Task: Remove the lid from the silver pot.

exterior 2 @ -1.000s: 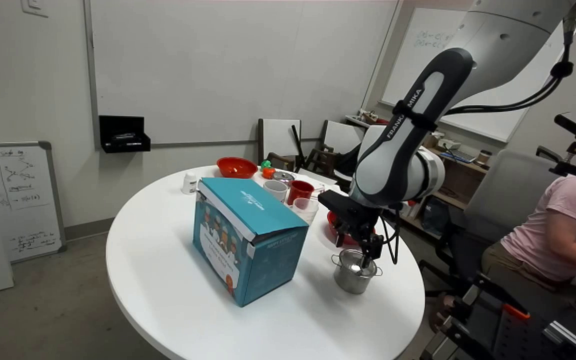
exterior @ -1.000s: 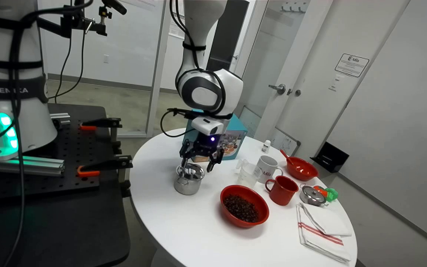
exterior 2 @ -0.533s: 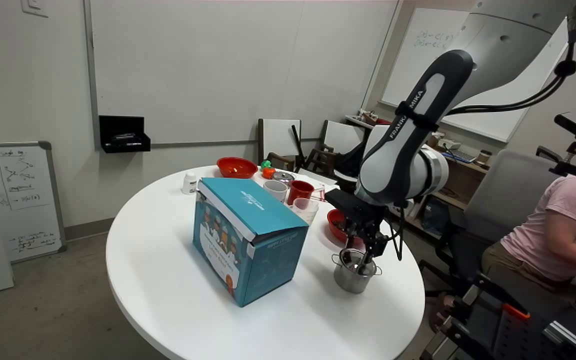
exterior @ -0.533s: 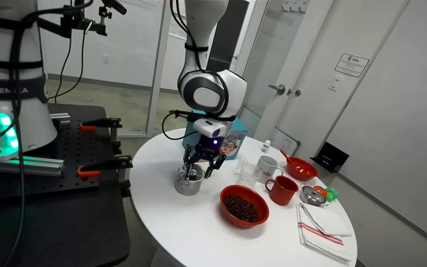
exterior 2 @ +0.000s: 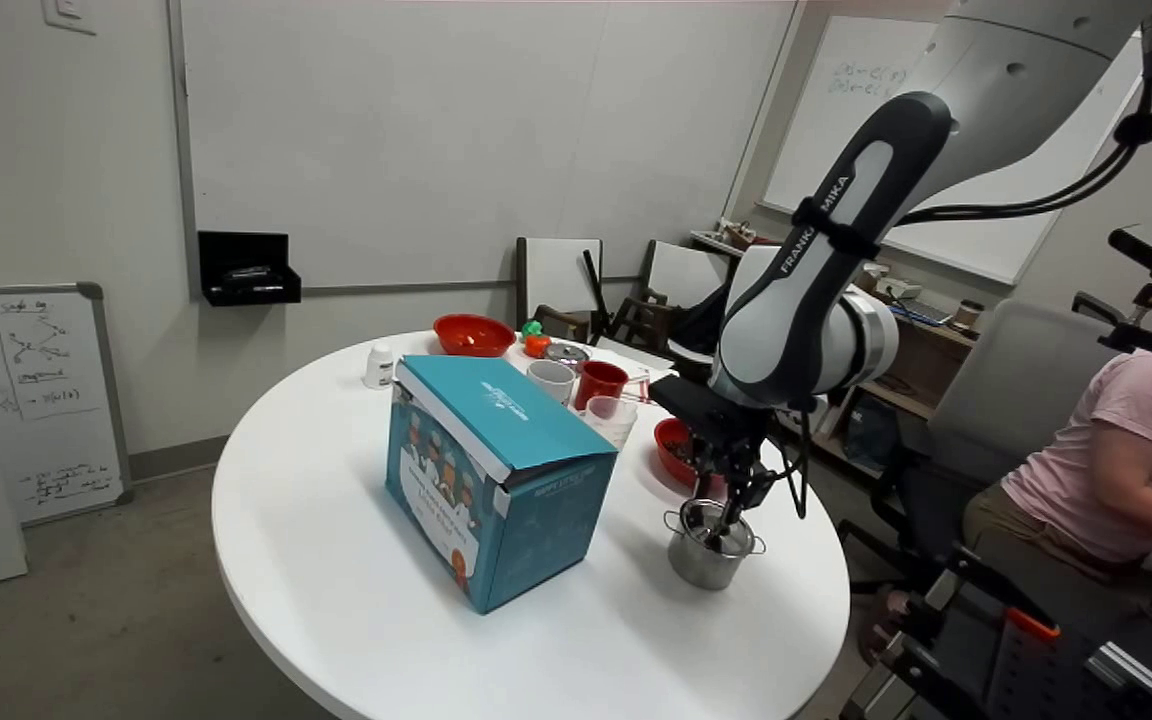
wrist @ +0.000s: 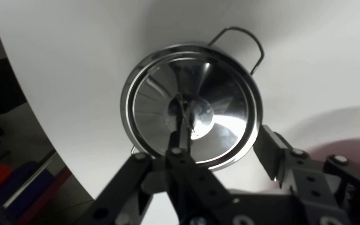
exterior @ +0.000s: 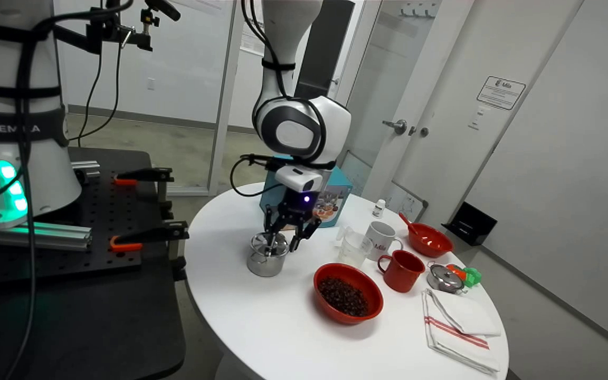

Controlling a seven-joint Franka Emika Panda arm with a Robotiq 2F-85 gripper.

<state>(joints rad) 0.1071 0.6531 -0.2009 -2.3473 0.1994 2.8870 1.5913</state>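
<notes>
1. The Robotiq gripper (exterior: 282,246) has risen slightly in an exterior view since half a second ago, and the small steel pot (exterior: 265,265) has slid a touch toward 9 o'clock.
2. In an exterior view the Franka arm (exterior 2: 778,335) sits a little higher too; the pot stands upright, between 3 and 4 o'clock from the teal cardboard box (exterior 2: 506,480).
3. In the wrist view the domed steel lid (wrist: 205,109) is on the pot. One finger (wrist: 183,140) reaches in past 6 o'clock, close by the central handle (wrist: 184,114) — contact unclear; its partner is just outside the pot at 4 o'clock, so they stand apart, most likely blocked by something between them.
4. That nudge suggests a brush against the lid — lifting probably needs the handle centred first.
</notes>
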